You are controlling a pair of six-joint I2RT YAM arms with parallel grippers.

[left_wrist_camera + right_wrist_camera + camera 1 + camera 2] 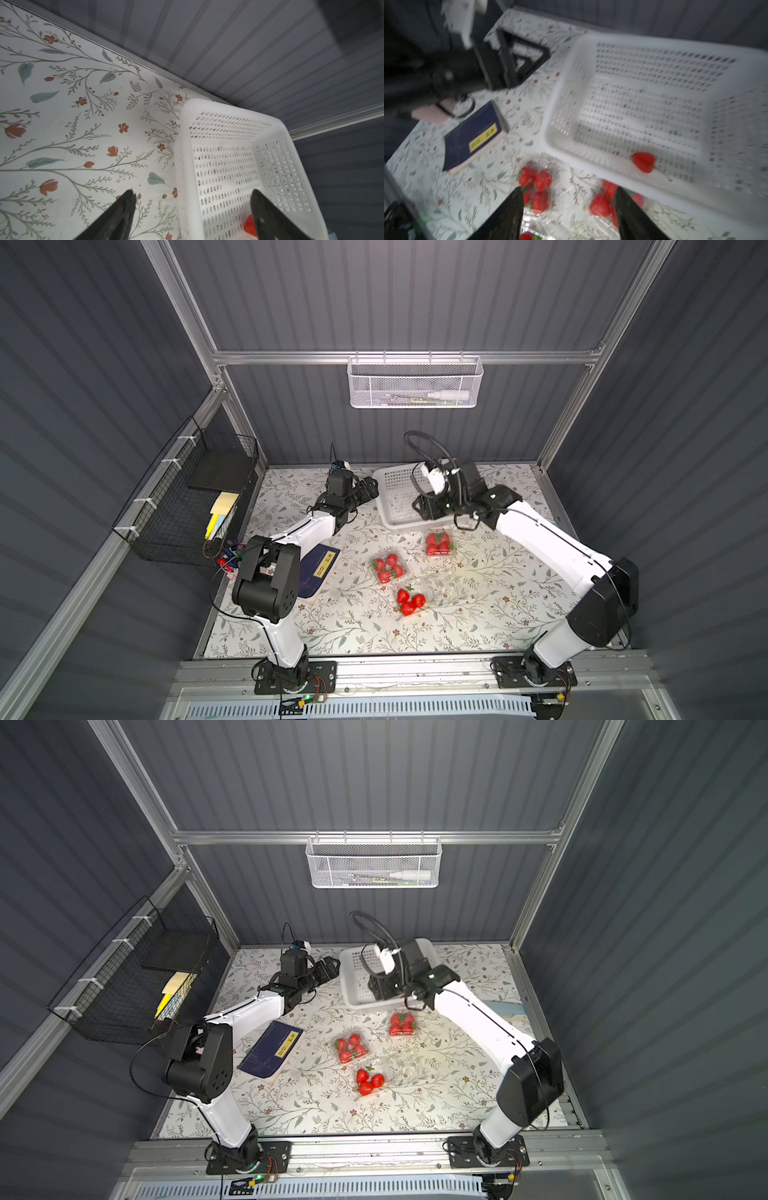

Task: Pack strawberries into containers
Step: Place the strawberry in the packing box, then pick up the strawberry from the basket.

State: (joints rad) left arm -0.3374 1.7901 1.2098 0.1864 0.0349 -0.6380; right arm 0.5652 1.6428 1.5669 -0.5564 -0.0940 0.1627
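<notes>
A: Please tell me, how is the right gripper [569,191]?
B: Its jaws stand apart at a medium width, and nothing is between them. It hangs at the near side of the basket [560,93]. The wrist picture is blurred, but the gap is clear.
A: And the left gripper [192,195]?
B: It is opened wide and it is empty. One finger [124,212] is over the table [62,135]. The second one is over the inside of the basket, so the basket wall runs between them. I cannot tell if a finger touches the wall.
A: Where are the strawberries [391,561]?
B: One strawberry [643,162] lies alone on the basket floor. It is ahead of the right gripper, a little to the side. It is also just beside the left gripper's inner finger, which hides a part of it. All others are in the three containers [442,593] on the table. Two containers are below and just ahead of the right gripper. The third lies farther back, toward the arms' bases. From the left gripper all three are well apart.
A: Something else?
B: A book [320,570] lies near the left arm's elbow, away from both grippers.
</notes>
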